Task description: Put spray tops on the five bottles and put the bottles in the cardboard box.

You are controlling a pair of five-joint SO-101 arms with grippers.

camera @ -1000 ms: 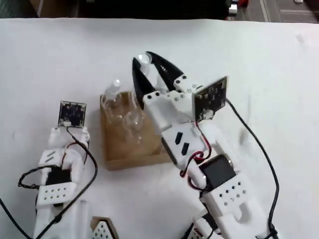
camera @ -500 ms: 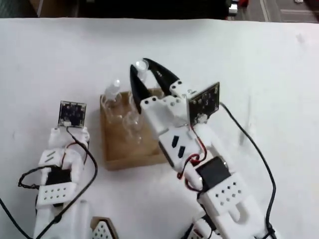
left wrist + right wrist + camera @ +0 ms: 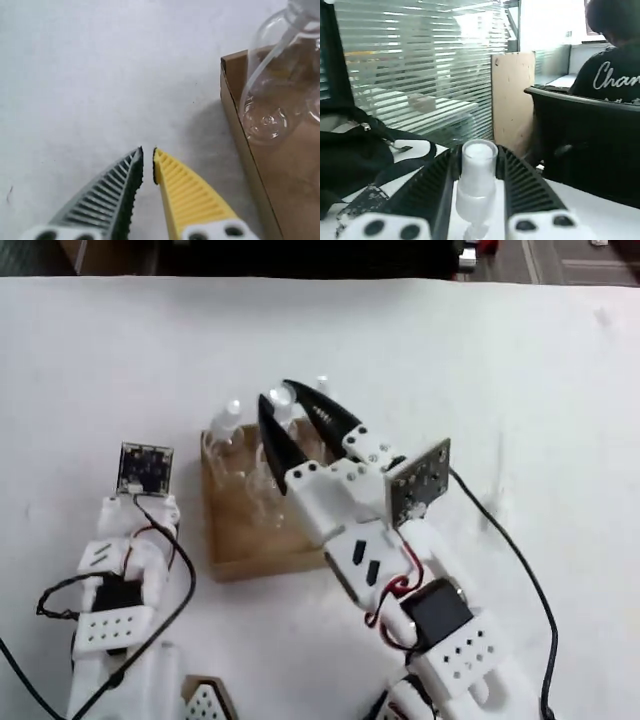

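Right pincer: clenched on a spray top, with a black finger pressed to each side of its white neck.
Its place: from above, over the 12 o'clock edge of the cardboard box.
Box: on the table, a little toward 9 o'clock from the middle.
Bottles: clear, inside the box, crowded toward its 11 and 12 o'clock side. The one at 11 o'clock wears a white top. Their number is hard to tell.
Left pincer: clenched on nothing, tips nearly touching, over the table at 9 o'clock of the box.

one cardboard box, two arms, at least three bottles.
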